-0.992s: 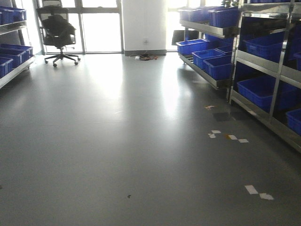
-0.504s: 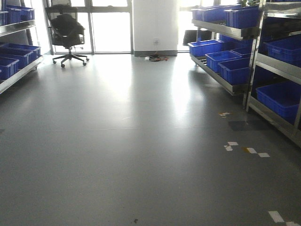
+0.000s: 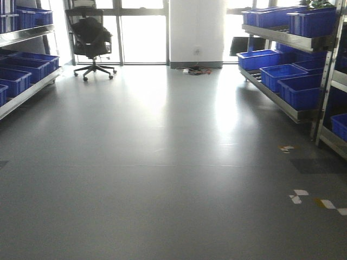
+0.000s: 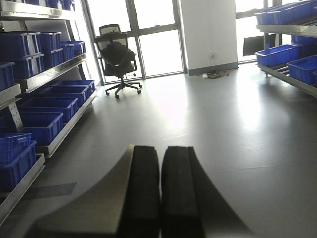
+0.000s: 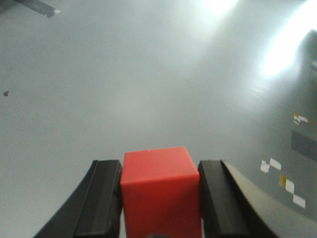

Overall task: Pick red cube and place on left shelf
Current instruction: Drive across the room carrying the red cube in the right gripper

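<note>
The red cube [image 5: 159, 188] is clamped between the two black pads of my right gripper [image 5: 160, 171], held above the grey floor. My left gripper [image 4: 160, 171] is slightly open, its pads close together with nothing between them. The left shelf [image 3: 24, 81], a steel rack carrying blue crates, runs along the left wall in the front view. In the left wrist view the left shelf [image 4: 49, 79] stands to the gripper's left and ahead. Neither gripper shows in the front view.
A second steel rack [image 3: 287, 70] with blue crates lines the right side. A black office chair [image 3: 92, 40] stands at the far left by the windows. Cables [image 3: 195, 70] lie at the white pillar's foot. Tape marks [image 3: 317, 200] dot the floor at right.
The front view has swung left: the chair, pillar and right rack slid rightward in the picture, and more of the left shelf has come into sight.
</note>
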Robot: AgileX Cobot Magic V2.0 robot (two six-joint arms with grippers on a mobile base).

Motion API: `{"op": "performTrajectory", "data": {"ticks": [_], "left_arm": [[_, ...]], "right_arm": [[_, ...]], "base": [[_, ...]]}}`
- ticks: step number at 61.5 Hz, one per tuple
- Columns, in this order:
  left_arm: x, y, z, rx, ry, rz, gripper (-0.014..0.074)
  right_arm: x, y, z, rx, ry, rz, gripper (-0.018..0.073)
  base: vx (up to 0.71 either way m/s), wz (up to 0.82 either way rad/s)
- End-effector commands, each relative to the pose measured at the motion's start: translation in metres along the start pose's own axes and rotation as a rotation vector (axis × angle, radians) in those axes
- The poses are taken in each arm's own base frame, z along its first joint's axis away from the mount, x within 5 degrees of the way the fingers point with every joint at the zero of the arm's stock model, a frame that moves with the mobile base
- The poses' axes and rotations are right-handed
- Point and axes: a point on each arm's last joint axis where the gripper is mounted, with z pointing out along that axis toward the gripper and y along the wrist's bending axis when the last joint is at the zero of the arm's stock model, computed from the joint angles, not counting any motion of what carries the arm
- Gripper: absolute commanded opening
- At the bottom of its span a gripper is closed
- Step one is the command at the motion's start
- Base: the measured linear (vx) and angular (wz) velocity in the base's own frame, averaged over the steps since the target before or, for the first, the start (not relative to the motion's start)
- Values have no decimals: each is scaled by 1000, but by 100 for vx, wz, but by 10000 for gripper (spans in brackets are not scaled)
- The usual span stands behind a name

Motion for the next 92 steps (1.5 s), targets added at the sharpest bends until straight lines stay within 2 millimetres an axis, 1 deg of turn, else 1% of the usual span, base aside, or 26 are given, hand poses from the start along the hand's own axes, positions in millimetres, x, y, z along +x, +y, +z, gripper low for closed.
{"op": "performTrajectory", "data": {"ticks": [1, 51, 71, 92], "left_arm": [[0, 0, 1, -4, -62, -5, 106], [0, 0, 1, -4, -62, -5, 106], [0, 0, 1, -4, -62, -5, 106], [0, 0, 1, -4, -62, -5, 106]], "right_arm": [[-17, -3, -7, 21, -120, -8, 49], [-17, -3, -7, 22, -121, -8, 49], [-17, -3, -7, 22, -121, -8, 49], [-17, -3, -7, 22, -121, -8, 49]], "base": [[55, 17], [57, 21], [57, 33], [54, 50]]}}
